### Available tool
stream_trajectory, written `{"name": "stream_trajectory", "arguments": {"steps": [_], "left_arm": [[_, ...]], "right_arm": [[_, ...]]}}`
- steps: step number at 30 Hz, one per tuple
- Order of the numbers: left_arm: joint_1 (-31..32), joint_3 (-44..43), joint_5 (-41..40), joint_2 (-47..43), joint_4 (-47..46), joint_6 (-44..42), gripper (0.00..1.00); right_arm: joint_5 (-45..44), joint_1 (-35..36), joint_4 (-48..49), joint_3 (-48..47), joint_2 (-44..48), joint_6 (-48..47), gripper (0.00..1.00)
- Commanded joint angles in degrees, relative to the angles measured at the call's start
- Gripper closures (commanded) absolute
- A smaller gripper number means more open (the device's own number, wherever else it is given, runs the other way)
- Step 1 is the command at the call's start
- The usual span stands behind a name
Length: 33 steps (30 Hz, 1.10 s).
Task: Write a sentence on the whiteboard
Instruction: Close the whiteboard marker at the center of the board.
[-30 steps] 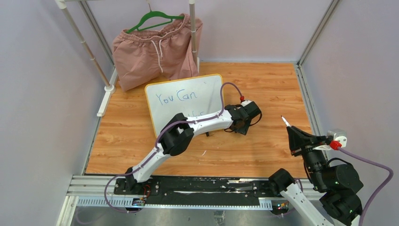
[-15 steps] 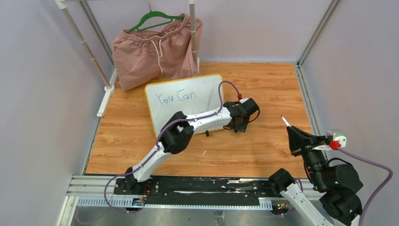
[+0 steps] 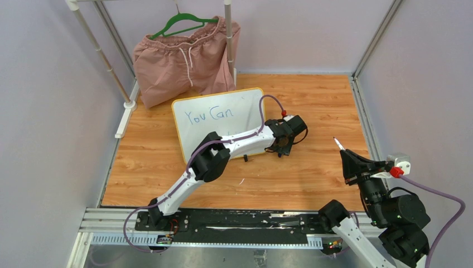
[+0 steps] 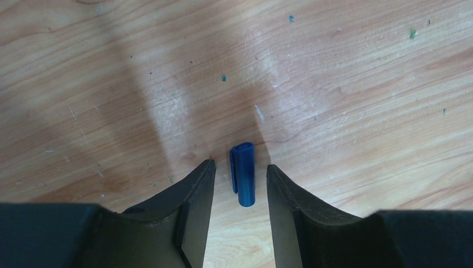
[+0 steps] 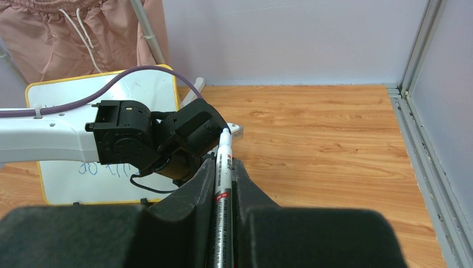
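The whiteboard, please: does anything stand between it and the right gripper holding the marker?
Yes. The left arm crosses the whiteboard's lower part, and the left gripper, open over a blue cap, sits between it and the marker in the right gripper.

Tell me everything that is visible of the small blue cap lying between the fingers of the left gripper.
The blue cap is a short tube of smooth, slightly glossy plastic with a clip strip along its left side. It lies flat on the wooden table, its length pointing away from the wrist camera. The left gripper is open around it, one dark finger on each side. A narrow gap shows on both sides, so only the table touches it.
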<state>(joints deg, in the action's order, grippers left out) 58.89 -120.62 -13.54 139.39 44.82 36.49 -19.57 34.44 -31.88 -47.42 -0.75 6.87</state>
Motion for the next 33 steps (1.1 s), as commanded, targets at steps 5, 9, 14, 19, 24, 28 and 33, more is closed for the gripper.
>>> {"name": "stream_trajectory", "arguments": {"steps": [5,9,14,19,24,28,33], "left_arm": [[-0.14,-1.12,-1.61,3.63,3.82,-1.85,0.56],[0.15,-2.37,-2.75,4.65,5.17,-2.73,0.57],[0.43,-3.14,-3.02,5.83,5.81,-3.18,0.57],[0.54,-3.36,-2.72,6.37,5.88,-3.36,0.58],[0.62,-3.57,-2.37,6.98,5.81,-3.62,0.62],[0.77,-3.62,-2.45,7.24,5.89,-3.74,0.67],[0.87,-3.51,-2.41,7.45,5.83,-3.73,0.72]], "right_arm": [[-0.01,-0.56,1.12,-0.82,0.45,-1.03,1.00],[-0.04,-0.60,1.27,-1.16,0.37,-1.13,1.00],[-0.21,-0.54,1.29,-1.66,0.35,-1.55,1.00],[-0.44,-0.53,1.21,-1.93,0.49,-1.91,1.00],[-0.57,-0.60,1.16,-1.98,0.47,-1.93,1.00],[-0.55,-0.58,1.03,-1.87,0.53,-1.94,1.00],[-0.75,-0.56,0.79,-1.93,0.51,-1.93,1.00]]}}
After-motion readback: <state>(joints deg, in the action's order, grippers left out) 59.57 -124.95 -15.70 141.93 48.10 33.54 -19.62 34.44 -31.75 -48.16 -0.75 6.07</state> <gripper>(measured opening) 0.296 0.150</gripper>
